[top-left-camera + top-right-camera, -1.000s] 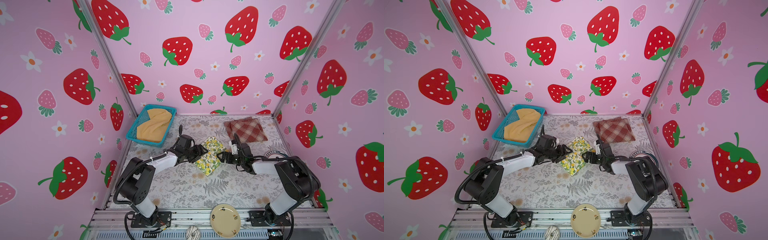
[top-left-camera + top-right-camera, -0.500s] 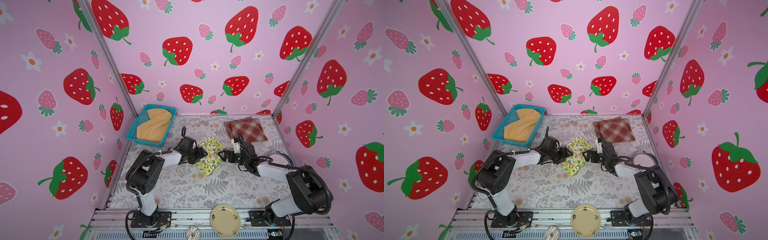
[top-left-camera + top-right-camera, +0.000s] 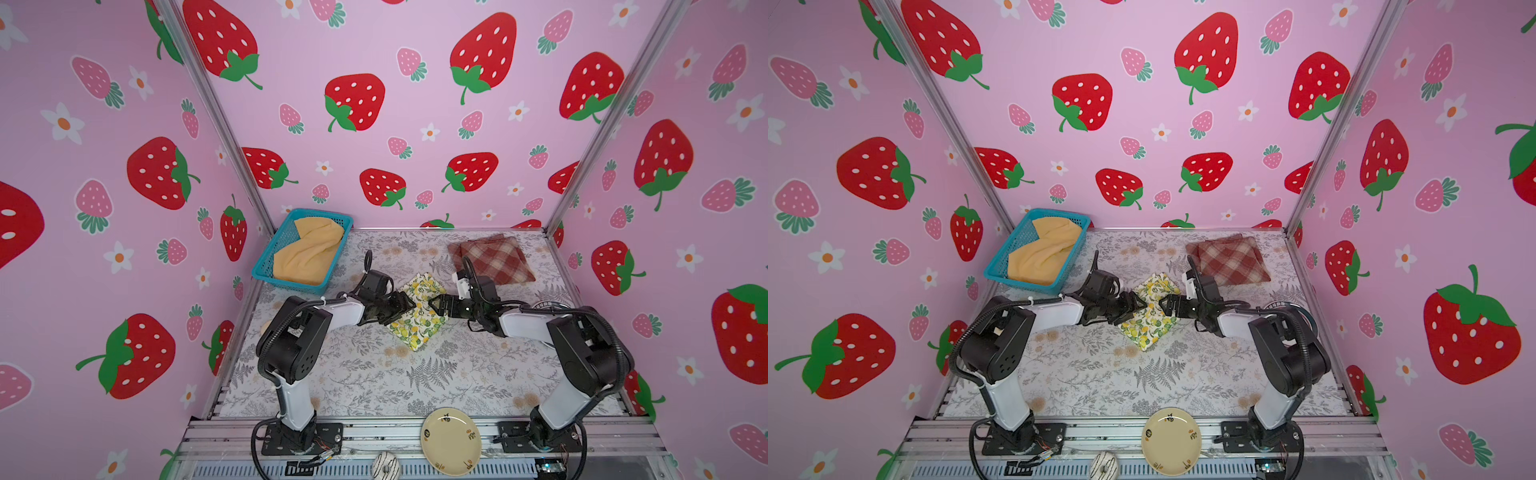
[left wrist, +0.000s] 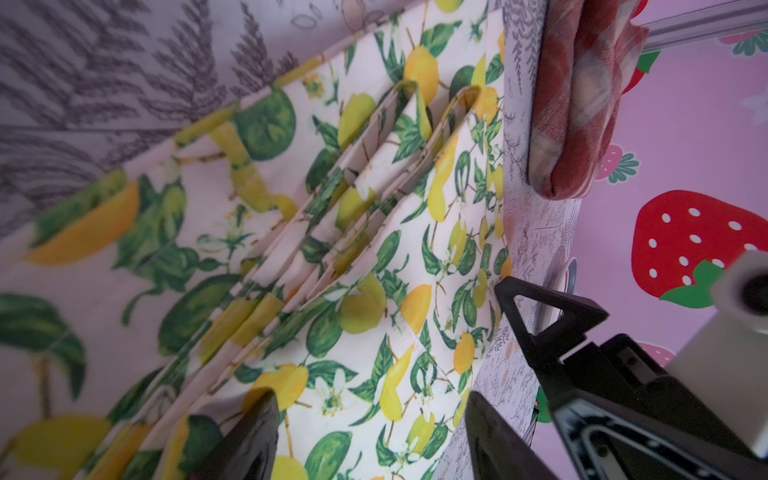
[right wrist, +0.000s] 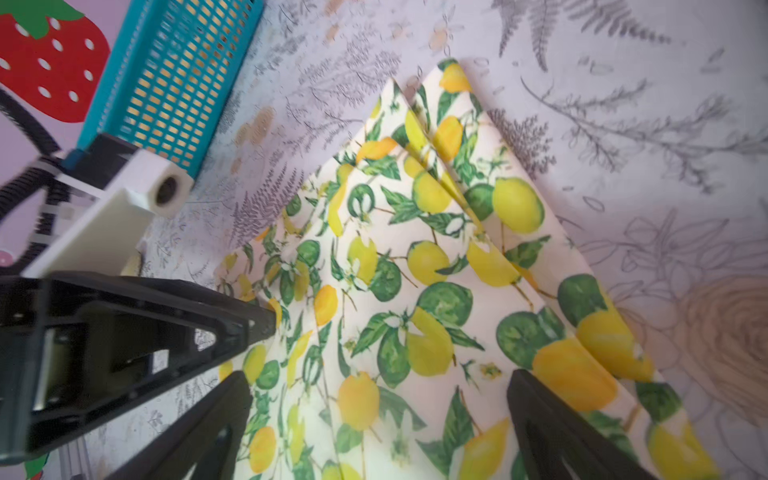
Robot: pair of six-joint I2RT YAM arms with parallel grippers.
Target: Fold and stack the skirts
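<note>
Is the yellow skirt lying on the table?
No, the yellow skirt sits inside the blue basket, in a top view.

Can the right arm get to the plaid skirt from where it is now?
Probably yes: the right hand is open and empty over the lemon skirt, and the plaid skirt lies uncovered nearby toward the back wall, nothing between.

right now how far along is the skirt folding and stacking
Done: the plaid skirt lies folded at the back right. In hand: the lemon skirt sits folded mid-table, left gripper and right gripper open at its sides. Left: the mustard skirt lies rumpled in the basket; nothing is stacked.
</note>
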